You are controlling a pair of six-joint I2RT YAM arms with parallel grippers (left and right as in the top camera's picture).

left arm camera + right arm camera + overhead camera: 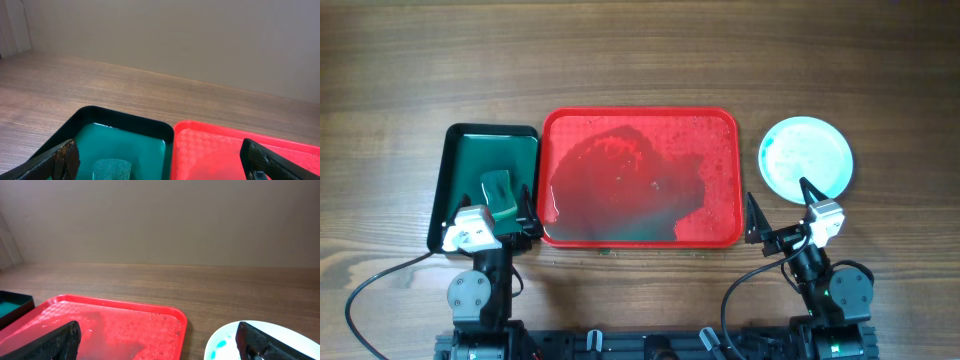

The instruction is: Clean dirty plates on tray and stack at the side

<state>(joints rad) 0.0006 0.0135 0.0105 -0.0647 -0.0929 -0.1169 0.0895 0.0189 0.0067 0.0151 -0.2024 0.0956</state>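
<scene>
The red tray (720,130) lies in the middle of the table, wet and with no plate on it. It also shows in the left wrist view (210,145) and the right wrist view (125,320). A white plate (806,155) with an aqua rim and teal smears lies on the table to the right of the tray, also in the right wrist view (225,340). I cannot tell whether other plates lie beneath it. My left gripper (488,215) (160,162) is open and empty over the seam between the green tray and the red tray. My right gripper (781,205) (157,342) is open and empty between the red tray and the plate.
A dark green tray (460,150) (125,122) holding teal water lies left of the red tray. A green sponge (500,190) (112,170) rests in it near the left gripper. Bare wooden table runs along the back.
</scene>
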